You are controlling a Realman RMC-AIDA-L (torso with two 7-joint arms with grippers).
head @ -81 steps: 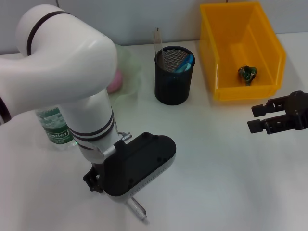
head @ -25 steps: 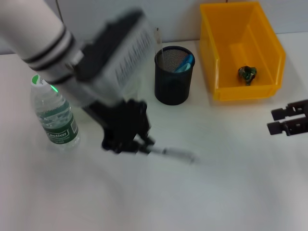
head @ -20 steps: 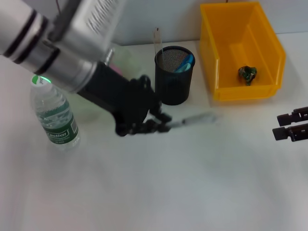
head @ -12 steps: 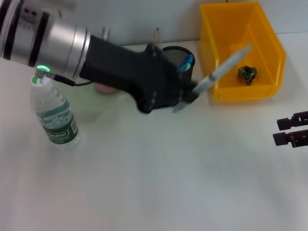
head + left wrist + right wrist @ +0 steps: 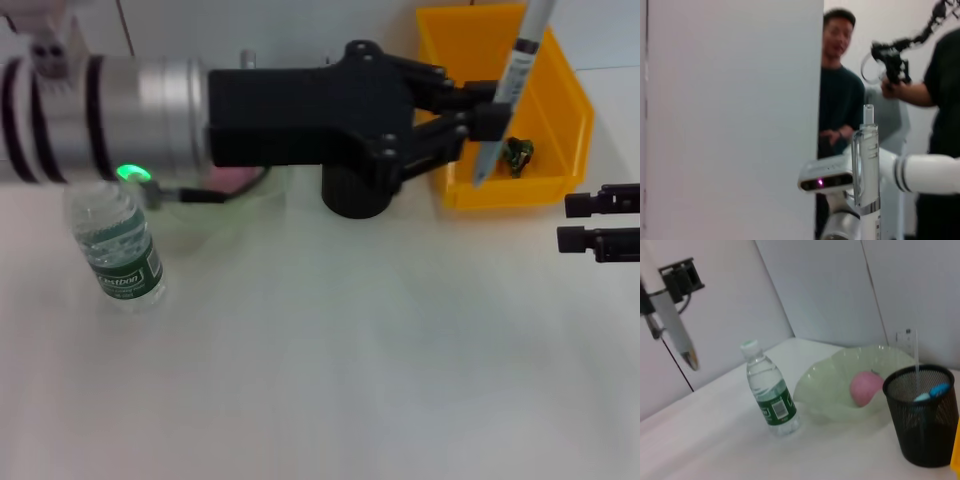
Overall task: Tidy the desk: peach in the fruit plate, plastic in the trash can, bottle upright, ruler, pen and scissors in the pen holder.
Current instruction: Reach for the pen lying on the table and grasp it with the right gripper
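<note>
Left tool [image 5: 478, 108] raised above the table [image 5: 330, 360], pinching the pen [image 5: 508, 88] nearly upright, tip down, over the yellow trash can [image 5: 565, 95] and just beside the black mesh pen holder [image 5: 922, 415]. Crumpled plastic [image 5: 517, 153] lying inside the trash can. Ruler [image 5: 915, 352] and blue-handled scissors [image 5: 932, 391] standing in the pen holder. Peach [image 5: 866, 386] resting in the pale green fruit plate [image 5: 830, 395]. Bottle [image 5: 118, 250] upright on the table's left side. Right tool [image 5: 580, 220] parked at the right edge, fingers spread, holding nothing.
</note>
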